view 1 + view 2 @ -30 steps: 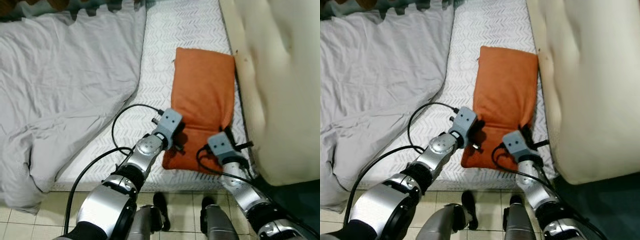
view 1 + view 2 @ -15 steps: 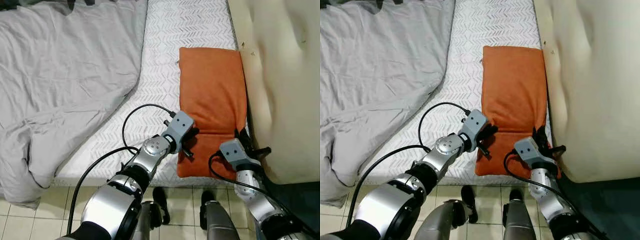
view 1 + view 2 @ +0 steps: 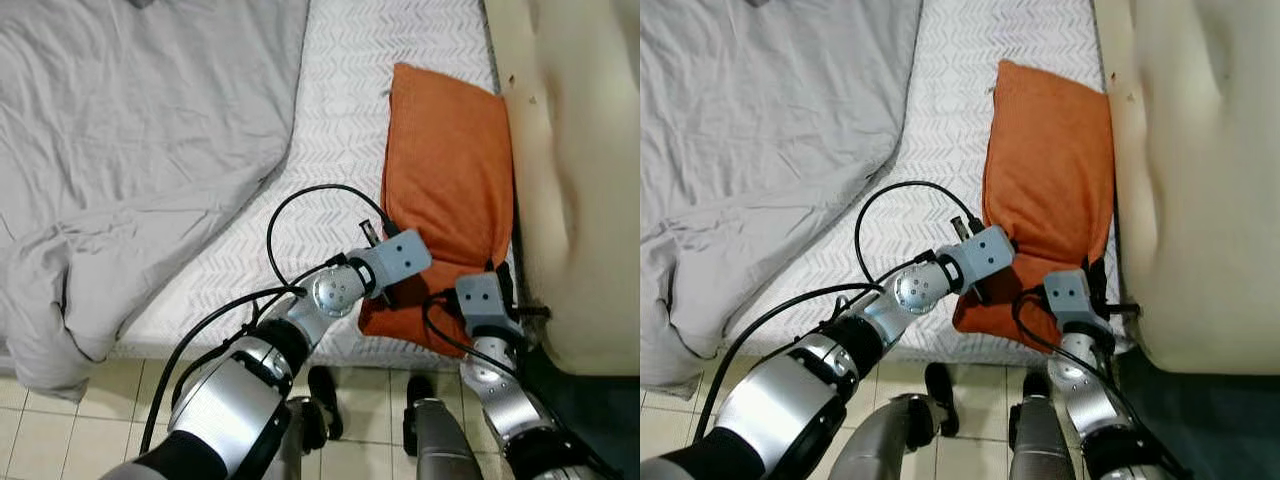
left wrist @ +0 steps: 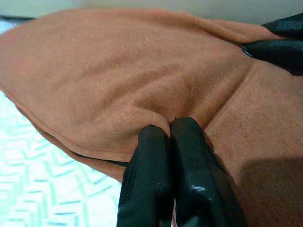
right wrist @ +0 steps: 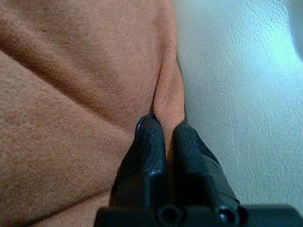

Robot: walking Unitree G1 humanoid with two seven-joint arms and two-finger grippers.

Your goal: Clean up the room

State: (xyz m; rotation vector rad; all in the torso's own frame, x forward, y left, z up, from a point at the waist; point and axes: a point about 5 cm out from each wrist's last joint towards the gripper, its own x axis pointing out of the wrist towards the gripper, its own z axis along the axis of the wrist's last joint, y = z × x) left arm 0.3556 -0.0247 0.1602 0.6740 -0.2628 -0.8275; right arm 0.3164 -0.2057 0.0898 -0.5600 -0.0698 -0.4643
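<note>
Two silver arms with black joint bands, looping black cables, a grey camera box at each wrist, glossy black fingers [image 4: 151, 175], and black feet.

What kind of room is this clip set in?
Most likely a bedroom. A mattress with a white chevron-patterned cover carries a rumpled grey sheet and a rust-orange pillow, beside a cream padded headboard. The left gripper and the right gripper pinch the pillow's near end.
</note>
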